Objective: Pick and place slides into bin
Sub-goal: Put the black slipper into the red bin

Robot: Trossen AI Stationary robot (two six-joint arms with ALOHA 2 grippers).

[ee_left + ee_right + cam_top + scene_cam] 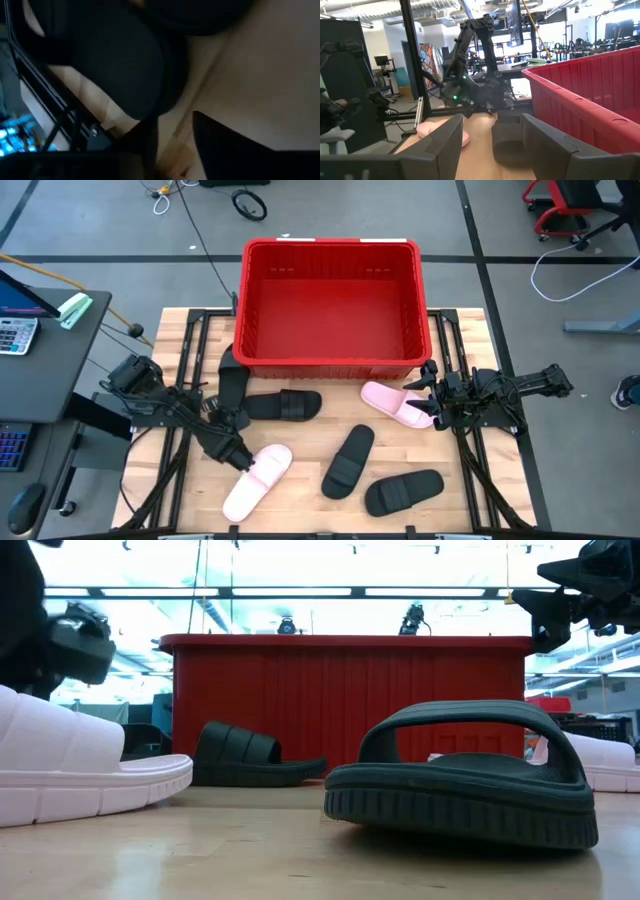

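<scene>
Wooden worktop [300, 510]: red bin [331, 308] at rear, no slides inside. Left pincer [240, 458] lowered beside black slide [256, 481], nothing gripped. Right pincer [432, 388] partly open, near pink slide [397, 402].

No readable text, labels, brands or numbers in any view. Calculator [17, 335] at the high view's left edge has keys too small to read; bin [331, 255] shows no markings.

red bin [331, 310]: ribbed, upright, nothing inside, far worktop edge | black slides: [284, 405], [348, 460], [403, 491], one by bin corner [233, 377] | pink slides: [257, 481], [397, 402], all flat
</scene>
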